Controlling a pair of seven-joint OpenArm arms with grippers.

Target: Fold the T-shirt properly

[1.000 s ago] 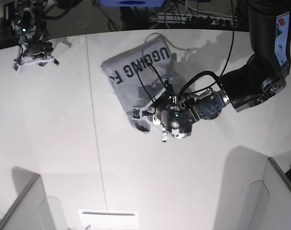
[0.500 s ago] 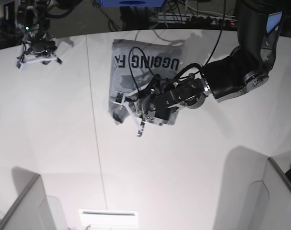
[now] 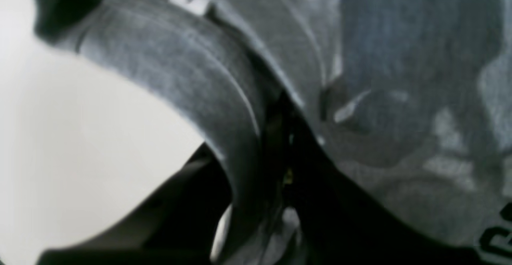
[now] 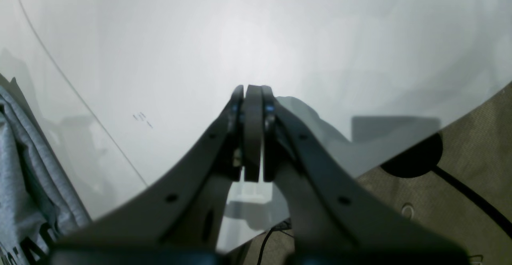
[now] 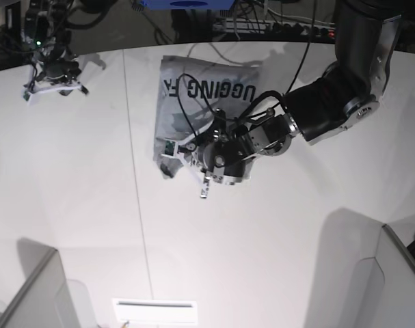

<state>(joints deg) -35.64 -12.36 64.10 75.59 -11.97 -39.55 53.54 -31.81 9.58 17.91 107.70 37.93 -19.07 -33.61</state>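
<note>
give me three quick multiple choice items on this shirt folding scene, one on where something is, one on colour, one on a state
1. Where is the T-shirt on the white table in the base view?
A. near the far edge, about the middle
B. at the near edge, by the white tray
C. hanging off the left side

2. What colour is the lettering on the T-shirt?
A. red
B. black
C. white

3. How do the jaws of the right gripper stand?
A. wide open
B. shut on the T-shirt
C. shut, with nothing between them

Answers:
1 A, the grey cloth lies close to the table's far edge, with the left gripper at its near side.
2 B, dark block capitals show on the grey cloth in the base view.
3 C, the right wrist view shows the jaws pressed together over bare table, the T-shirt off to one side.
</note>
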